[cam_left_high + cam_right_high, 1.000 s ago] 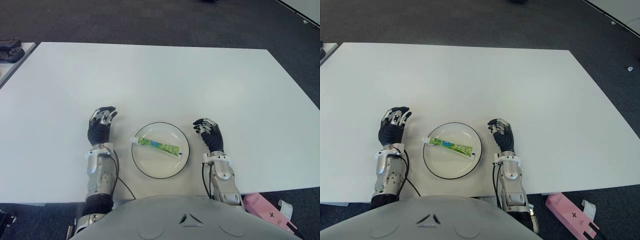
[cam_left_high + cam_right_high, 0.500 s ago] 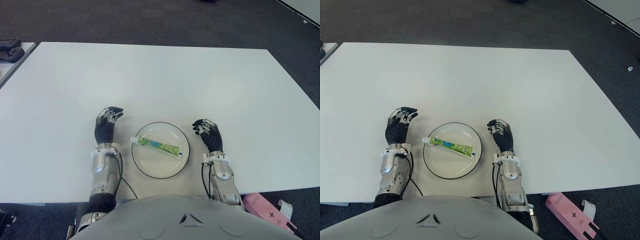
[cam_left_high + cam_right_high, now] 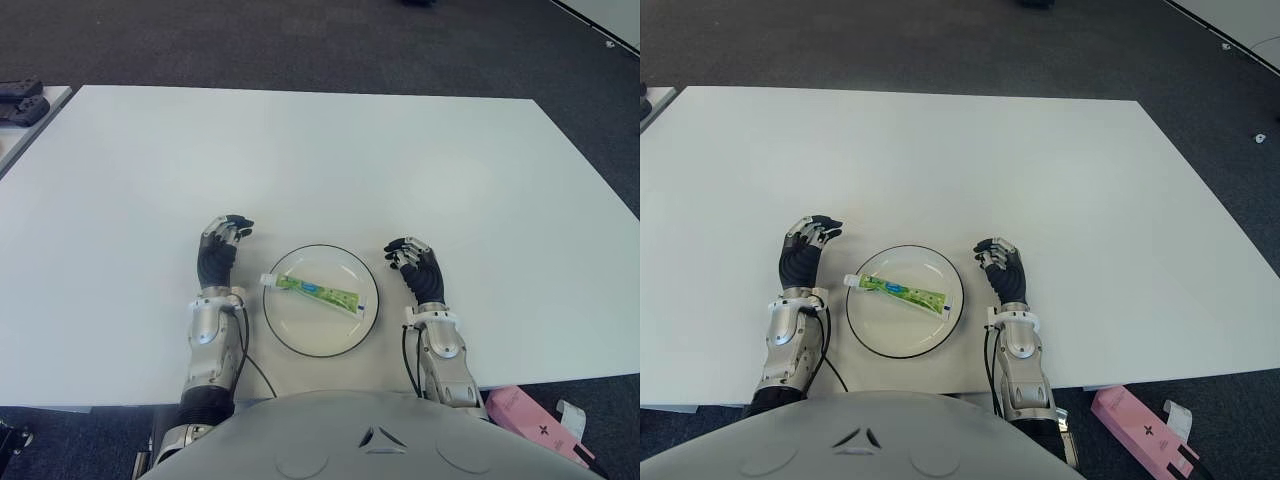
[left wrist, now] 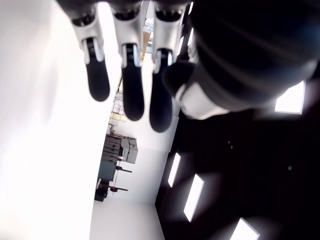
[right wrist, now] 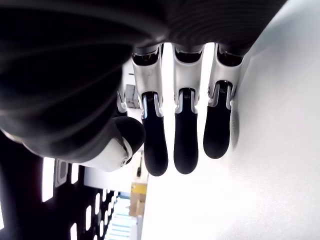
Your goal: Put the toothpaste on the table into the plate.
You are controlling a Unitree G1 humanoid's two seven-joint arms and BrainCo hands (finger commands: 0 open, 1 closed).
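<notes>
Dark grey carpet surrounds a broad white table (image 3: 330,150) filling most of the frame.
Plate (image 3: 290,322): round, white with a dark rim, lower centre of the frame, between the two hands.
Toothpaste (image 3: 318,292): green tube with white cap, lying diagonally inside the plate, cap at the upper-left rim.
Left hand (image 3: 218,262): just left of the plate, fingers loosely curled, holding nothing.
Right hand (image 3: 417,270): just right of the plate, fingers loosely curled, holding nothing.
Pink box (image 3: 533,422): on the floor, lower right corner.
Dark devices (image 3: 20,101): on a neighbouring surface, upper left edge.
Nothing lies between the hands and the plate.
</notes>
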